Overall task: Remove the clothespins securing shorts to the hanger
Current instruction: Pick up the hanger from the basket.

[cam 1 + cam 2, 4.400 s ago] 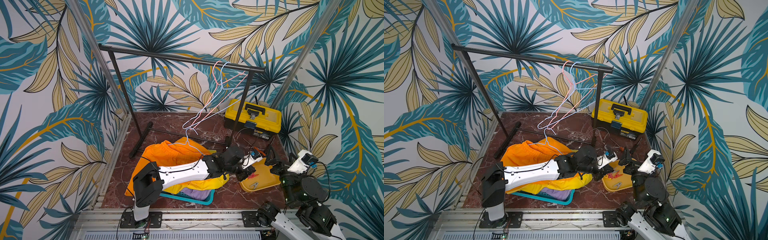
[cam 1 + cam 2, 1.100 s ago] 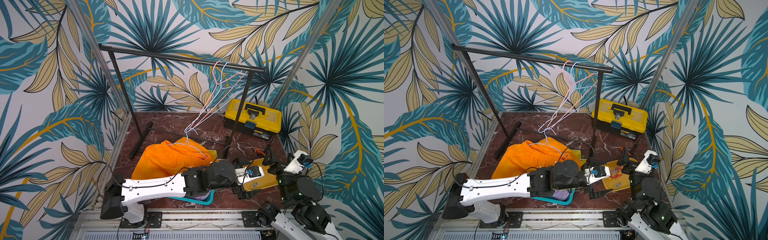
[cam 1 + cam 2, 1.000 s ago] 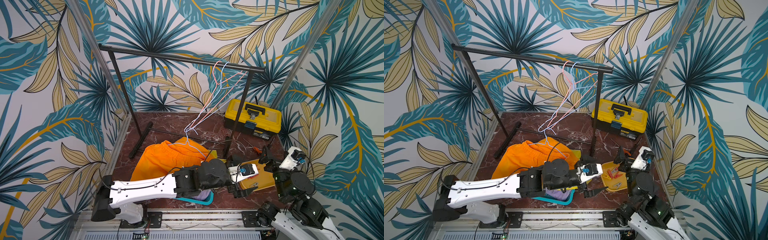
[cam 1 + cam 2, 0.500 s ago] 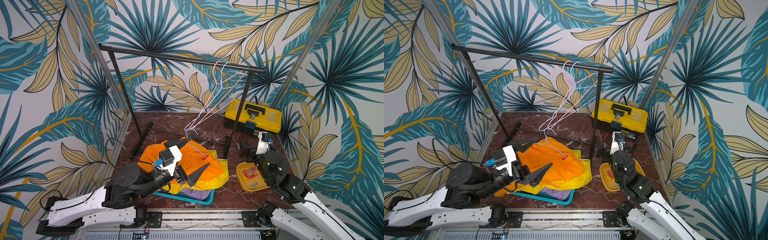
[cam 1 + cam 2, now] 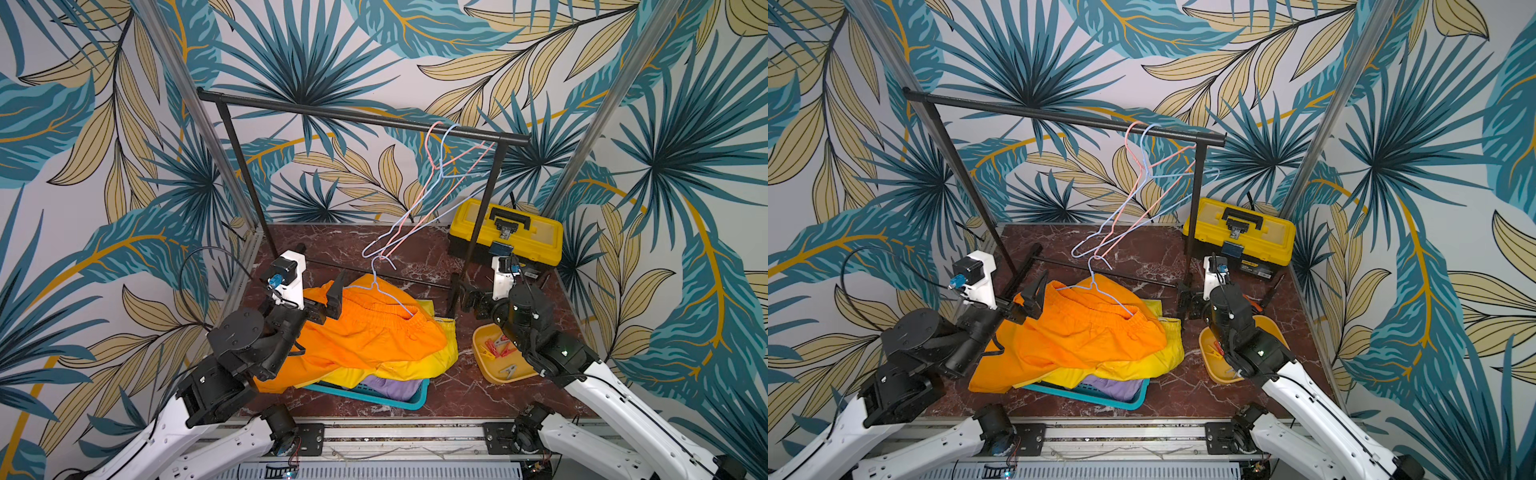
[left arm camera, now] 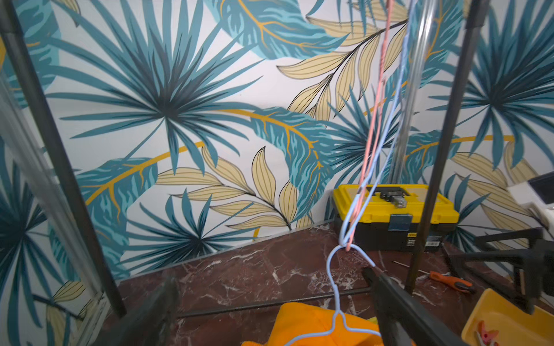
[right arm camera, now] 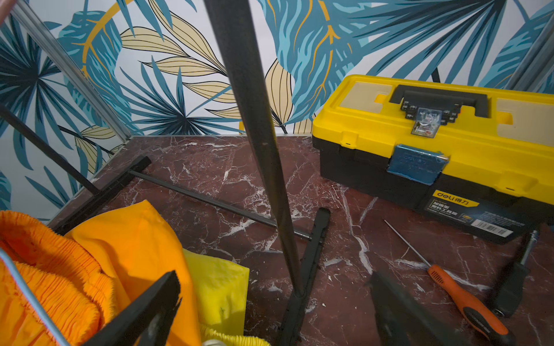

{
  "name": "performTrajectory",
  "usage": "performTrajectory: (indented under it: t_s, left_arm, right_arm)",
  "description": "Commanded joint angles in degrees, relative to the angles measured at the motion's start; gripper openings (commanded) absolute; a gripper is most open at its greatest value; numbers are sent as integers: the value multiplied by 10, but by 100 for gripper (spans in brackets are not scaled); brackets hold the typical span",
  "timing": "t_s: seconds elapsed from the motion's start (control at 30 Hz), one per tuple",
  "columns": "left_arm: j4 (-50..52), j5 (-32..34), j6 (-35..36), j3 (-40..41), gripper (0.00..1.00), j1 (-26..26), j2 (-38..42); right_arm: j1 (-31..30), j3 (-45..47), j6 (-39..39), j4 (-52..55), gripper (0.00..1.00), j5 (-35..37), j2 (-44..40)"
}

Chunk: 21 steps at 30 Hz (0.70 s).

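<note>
Orange shorts (image 5: 365, 332) lie piled over yellow shorts (image 5: 419, 361) and lilac shorts (image 5: 390, 386) on a teal basket (image 5: 409, 405). A blue hanger (image 5: 392, 301) rests on the orange pair, its hook caught in the hangers above. Red and grey clothespins (image 5: 496, 347) lie in a yellow tray (image 5: 503, 376). My left gripper (image 5: 328, 297) (image 6: 269, 278) is open and empty, at the pile's back left edge. My right gripper (image 5: 465, 297) (image 7: 274, 278) is open and empty, by the rack's right foot.
A black clothes rack (image 5: 361, 116) spans the back, with pink and blue hangers (image 5: 440, 166) on its right end. Its right post (image 7: 257, 149) stands just ahead of my right gripper. A yellow toolbox (image 5: 507, 232) and an orange-handled screwdriver (image 7: 461, 299) lie at back right.
My left arm has swung from across the basket and tray back to the left side, uncovering the yellow shorts. My right arm has stretched from the front right toward the rack's foot.
</note>
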<state>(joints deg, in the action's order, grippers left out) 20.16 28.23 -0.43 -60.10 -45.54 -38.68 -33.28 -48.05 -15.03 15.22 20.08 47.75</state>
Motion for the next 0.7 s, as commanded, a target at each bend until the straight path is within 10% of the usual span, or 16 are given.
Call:
performTrajectory:
  t_s: [0.0, 0.23, 0.67]
  left_arm:
    - [46, -77, -71, -7, 99, 71, -11]
    - [50, -268, -184, 14, 100, 255, -80]
    - [69, -333, -176, 16, 99, 265, -136]
  right_arm:
    - [8, -7, -7, -16, 99, -21, -3]
    - [34, 3, -4, -12, 100, -46, -13]
    - [82, 30, -4, -48, 99, -101, -7]
